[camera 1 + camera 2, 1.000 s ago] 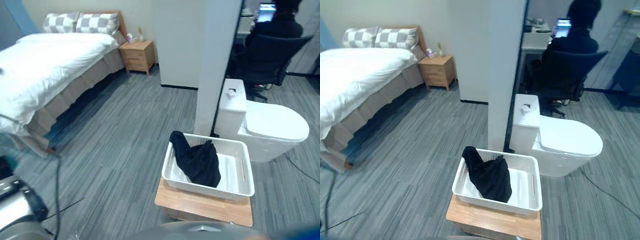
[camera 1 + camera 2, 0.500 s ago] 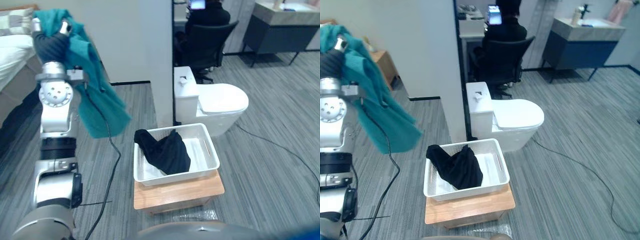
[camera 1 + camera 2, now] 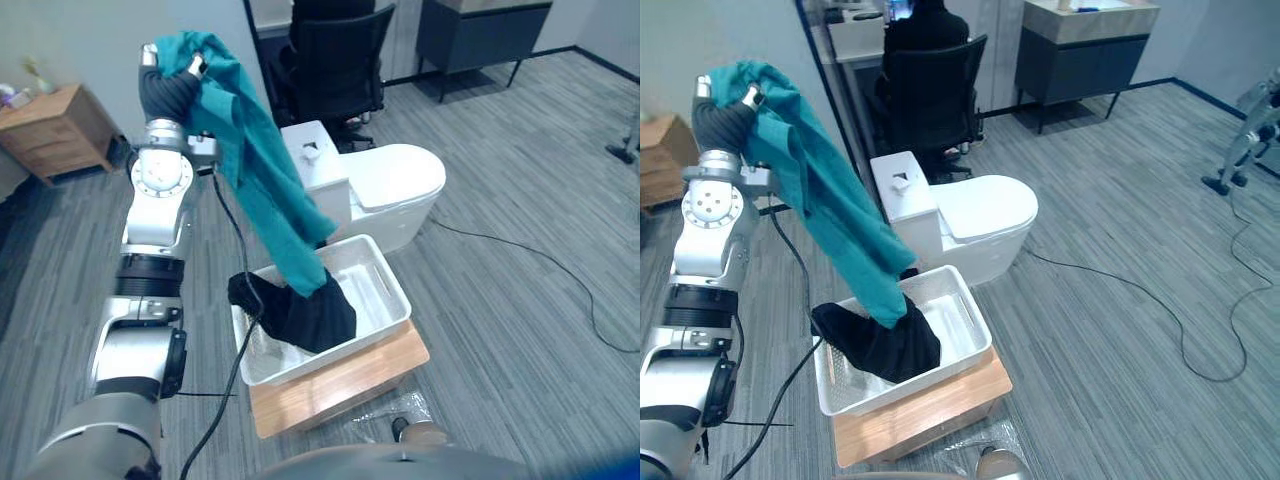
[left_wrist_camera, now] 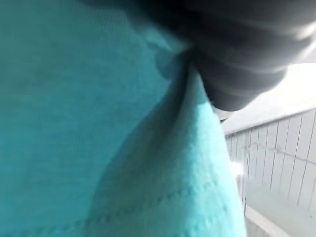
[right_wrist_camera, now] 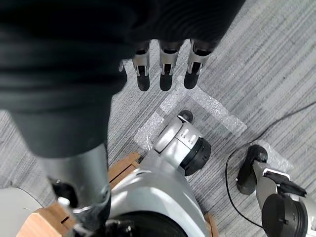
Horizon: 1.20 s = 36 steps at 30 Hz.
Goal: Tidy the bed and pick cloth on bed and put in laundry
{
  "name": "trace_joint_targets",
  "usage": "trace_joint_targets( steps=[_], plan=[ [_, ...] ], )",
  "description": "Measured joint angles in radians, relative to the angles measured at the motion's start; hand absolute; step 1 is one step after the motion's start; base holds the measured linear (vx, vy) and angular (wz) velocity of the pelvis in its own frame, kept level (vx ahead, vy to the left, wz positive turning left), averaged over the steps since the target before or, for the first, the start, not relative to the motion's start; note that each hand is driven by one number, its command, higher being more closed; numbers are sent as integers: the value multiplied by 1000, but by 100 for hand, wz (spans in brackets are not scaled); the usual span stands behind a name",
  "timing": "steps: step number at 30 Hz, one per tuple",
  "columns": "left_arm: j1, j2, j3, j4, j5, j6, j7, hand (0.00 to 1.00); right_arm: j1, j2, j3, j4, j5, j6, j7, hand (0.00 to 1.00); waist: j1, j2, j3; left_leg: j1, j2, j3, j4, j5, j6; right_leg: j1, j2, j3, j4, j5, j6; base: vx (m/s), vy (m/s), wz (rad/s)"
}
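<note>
While the left hand point(image 3: 170, 88) grips a teal fabric cloth point(image 3: 260, 165) dangling into the white plastic laundry basket point(image 3: 387, 282), the drop-off seems underway, so next it should lower and let go.

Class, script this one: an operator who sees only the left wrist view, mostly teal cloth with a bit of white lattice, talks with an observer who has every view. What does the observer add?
Observer: The left hand holds the teal cloth raised high, and its lower end hangs over the white basket.
Operator: Is that basket empty?
Observer: No, a black cloth lies in it, draped over one rim.
Operator: And the other arm?
Observer: The right hand hangs over the floor, fingers straight, holding nothing.
</note>
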Motion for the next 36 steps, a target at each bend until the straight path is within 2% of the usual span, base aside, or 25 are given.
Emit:
trace_joint_targets(
  steps=[4,9,14,21,25,29,32,36],
  plan=[
    [10,-37,-9,0,-31,20,-43,100,1,2,19,-2,-22,-8,-3,0,-2,3,18,3,3,15,2,-11,-5,-9,10,23,2,4,3,-12,4,-16],
    [69,-69,-32,-21,-33,20,-114,100,18,7,42,-5,-24,-9,-14,0,-6,7,21,0,3,34,3,-14,-6,-27,13,50,4,11,4,8,1,-19],
    [181,-118,-45,-160,-77,10,-178,100,29,11,61,-3,-23,-8,-34,0,-4,8,22,5,6,35,23,-22,-6,-24,15,71,4,15,-1,13,2,-11],
    [347,-246,-156,-333,-144,10,-229,100,37,7,73,-2,-21,-6,-51,0,7,21,29,11,17,27,44,-52,-7,-9,12,71,0,20,8,-32,10,2],
    [433,-309,-238,-348,-142,17,-227,100,38,6,101,0,-18,-3,-65,0,9,24,32,-2,14,18,56,-64,-3,-11,8,68,-8,28,22,-55,5,4],
    [532,-373,-352,-349,-134,53,-201,100,40,6,103,-1,-15,14,-70,0,22,22,33,-11,7,12,54,-64,-2,-18,1,66,-11,34,30,-8,0,1],
    [586,-401,-416,-348,-131,90,-181,100,50,6,105,-1,-15,15,-70,0,35,20,27,-30,5,2,54,-62,1,-28,-6,54,-18,36,34,11,-8,8],
    [621,-396,-427,-319,-94,112,-124,100,56,4,120,-3,-15,25,-71,0,49,12,16,-39,6,2,51,-60,2,-30,-8,36,-35,45,36,31,-12,3]
  ],
)
